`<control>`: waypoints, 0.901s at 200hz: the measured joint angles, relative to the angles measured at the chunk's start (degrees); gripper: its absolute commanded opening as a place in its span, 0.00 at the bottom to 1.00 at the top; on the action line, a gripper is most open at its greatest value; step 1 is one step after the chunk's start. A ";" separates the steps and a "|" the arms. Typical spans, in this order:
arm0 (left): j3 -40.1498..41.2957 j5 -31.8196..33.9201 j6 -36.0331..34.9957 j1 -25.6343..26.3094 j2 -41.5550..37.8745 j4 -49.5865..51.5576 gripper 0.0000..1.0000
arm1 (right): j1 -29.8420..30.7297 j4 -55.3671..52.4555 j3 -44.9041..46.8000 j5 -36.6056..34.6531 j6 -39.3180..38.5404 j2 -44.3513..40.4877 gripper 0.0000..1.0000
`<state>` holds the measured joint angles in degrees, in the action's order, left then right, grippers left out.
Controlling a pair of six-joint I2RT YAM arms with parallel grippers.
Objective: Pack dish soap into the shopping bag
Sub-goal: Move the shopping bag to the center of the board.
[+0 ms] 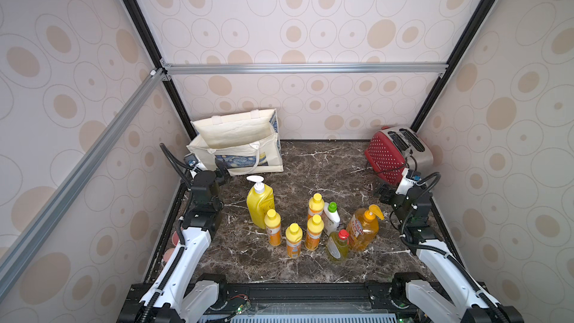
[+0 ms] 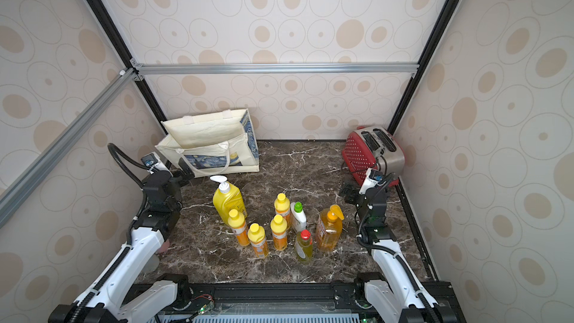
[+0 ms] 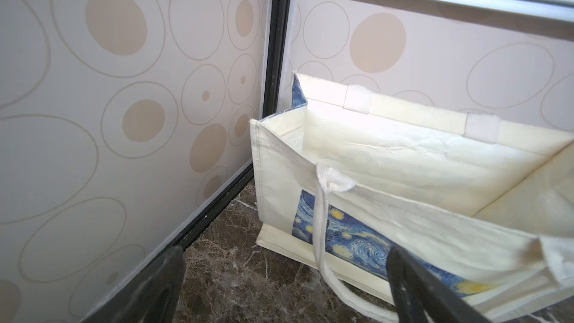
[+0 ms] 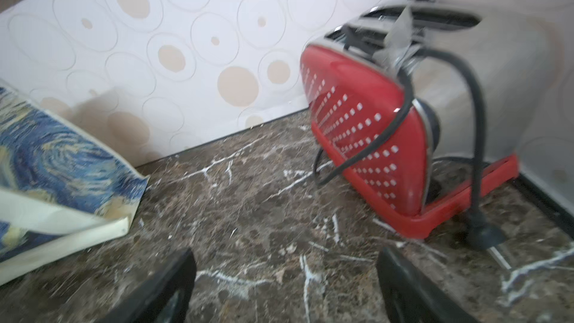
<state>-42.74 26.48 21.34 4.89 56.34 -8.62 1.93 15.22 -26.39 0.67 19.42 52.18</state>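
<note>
Cream canvas shopping bag (image 1: 236,147), starry-printed, gapes at eleven o'clock for loading; plastic dish soap bottles (image 1: 314,231) upright, grabbable; left gripper (image 3: 284,262), right gripper (image 4: 285,262) splayed, empty.

I've got my left arm (image 1: 192,243) stretched forward along its side, elbow joint raised; left gripper (image 3: 284,262) sits low, jaws spread wide, empty; right arm (image 1: 433,257) is folded the same way on its side; right gripper (image 4: 287,256) points inward, jaws apart, holding nothing.

Red toaster (image 1: 385,156) (black cord (image 4: 478,138) draped over) far right corner, marble tabletop (image 1: 310,166).
</note>
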 measured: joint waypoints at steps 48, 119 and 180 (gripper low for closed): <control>-19.76 -5.88 7.76 -9.18 12.20 14.01 1.00 | 0.00 -1.95 -0.98 9.60 1.46 3.04 0.89; -52.37 -17.27 6.73 -16.85 35.21 31.26 0.99 | 0.00 -0.09 -1.05 17.99 2.47 8.81 0.90; -56.85 -23.91 3.89 -17.64 45.51 38.05 0.92 | 0.00 0.57 -1.05 19.74 2.47 8.79 0.91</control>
<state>-99.59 2.57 25.23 -12.75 101.84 29.43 1.93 15.79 -27.44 20.40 21.89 60.97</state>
